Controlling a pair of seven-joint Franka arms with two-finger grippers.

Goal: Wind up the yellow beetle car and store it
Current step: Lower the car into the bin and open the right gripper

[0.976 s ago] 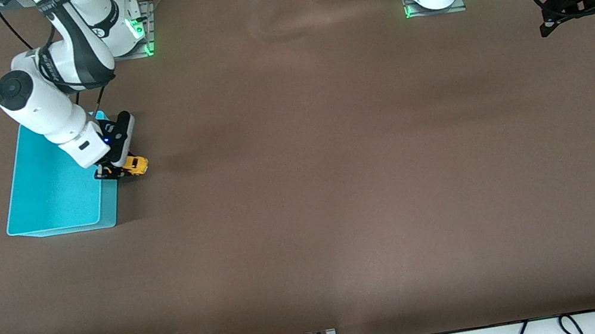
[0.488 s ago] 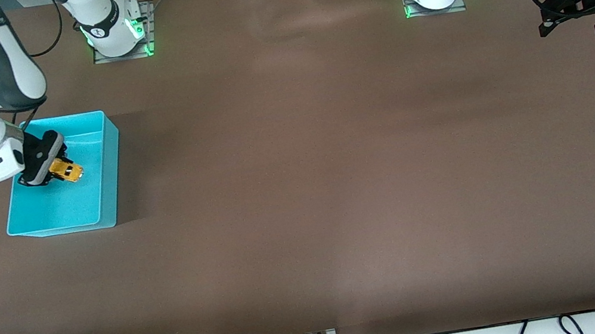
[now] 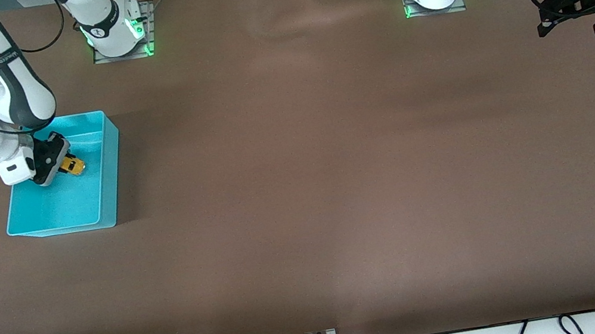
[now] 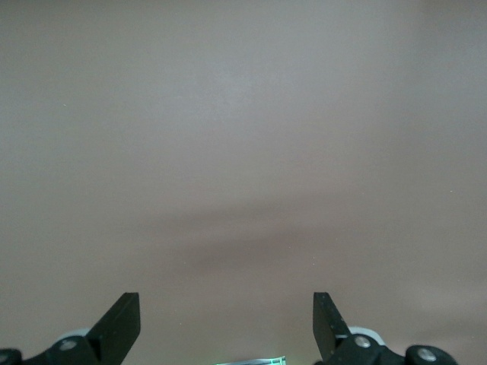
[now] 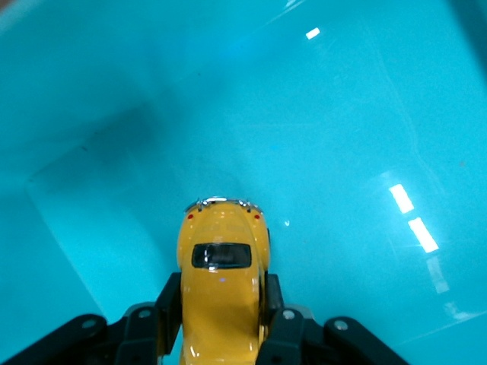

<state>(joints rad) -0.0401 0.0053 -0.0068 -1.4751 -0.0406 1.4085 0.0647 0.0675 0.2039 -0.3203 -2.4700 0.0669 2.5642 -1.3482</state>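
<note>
Yellow beetle car (image 3: pixel 72 165) now lower in bin (image 3: pixel 106 181)

Yellow beetle car (image 5: pixel 221 289), dark window; plain turquoise bin (image 3: pixel 106 181); brown table (image 3: pixel 337 184); black jaws.

In the right wrist view the small yellow beetle-shaped toy car (image 5: pixel 221 293) runs off the picture's edge at one end, so only its rounded roof, one dark window and one chrome bumper show; its wheels are hidden under the body and by the black fingers (image 5: pixel 169 312) pressed against its sides. The right tool (image 3: pixel 55 166) covers part of the car (image 3: pixel 72 165) in the front view, where it is too small to make out details. The glossy turquoise plastic bin (image 3: pixel 107 190) is partly hidden by the right arm. The left tool (image 4: pixel 226 327) shows only its two dark fingertips, spread apart over bare brown tabletop (image 4: pixel 243 152); the front view cuts off that arm at its edge.
</note>
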